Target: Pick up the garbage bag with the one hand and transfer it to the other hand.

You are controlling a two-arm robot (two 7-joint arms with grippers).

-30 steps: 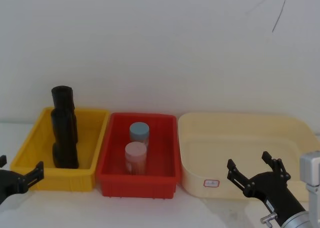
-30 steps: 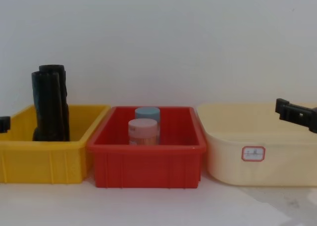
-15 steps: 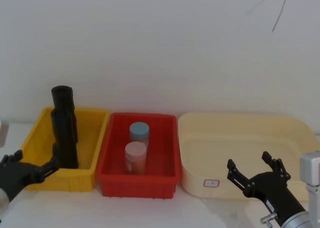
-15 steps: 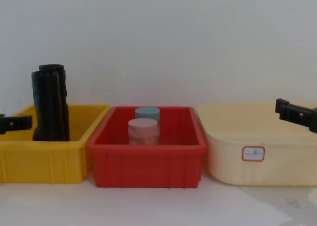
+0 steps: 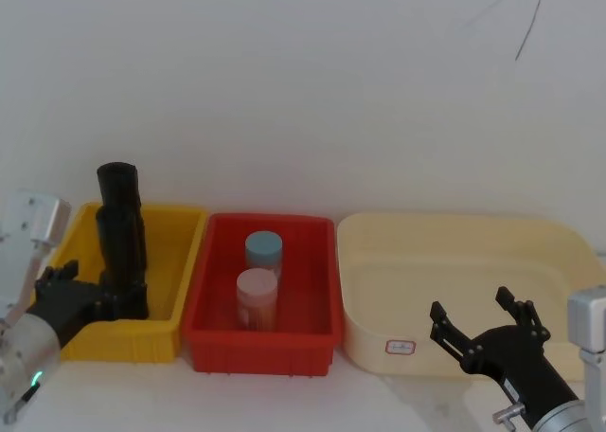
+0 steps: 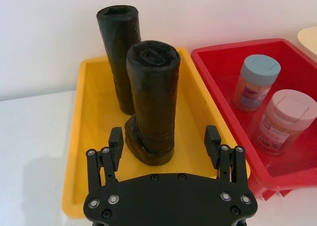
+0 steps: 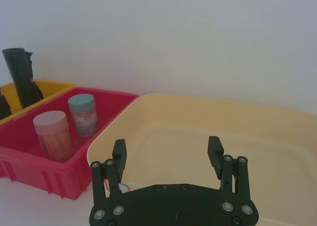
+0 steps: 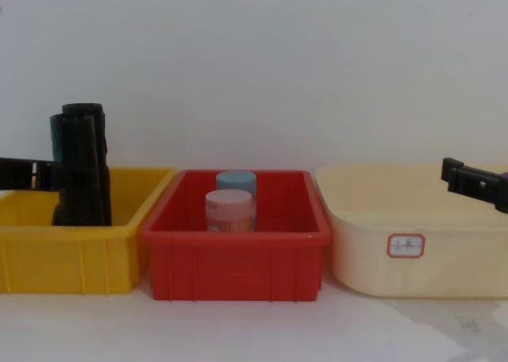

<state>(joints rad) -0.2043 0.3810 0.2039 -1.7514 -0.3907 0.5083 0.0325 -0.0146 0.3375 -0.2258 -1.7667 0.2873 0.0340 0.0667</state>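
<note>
The garbage bag [image 6: 151, 87] stands upright in the yellow bin [image 6: 89, 117], at 9 o'clock of the red bin [image 5: 256, 354]. The left gripper [image 6: 164, 136] flanks its base, fingers spread. The right gripper [image 7: 167, 149], fingers spread, hovers at the cream tub's [image 7: 208, 112] 5 o'clock edge.

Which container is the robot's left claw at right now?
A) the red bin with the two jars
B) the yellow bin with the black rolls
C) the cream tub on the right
B: the left wrist view shows the left gripper at the yellow bin, open and facing the nearer garbage bag standing in it.
</note>
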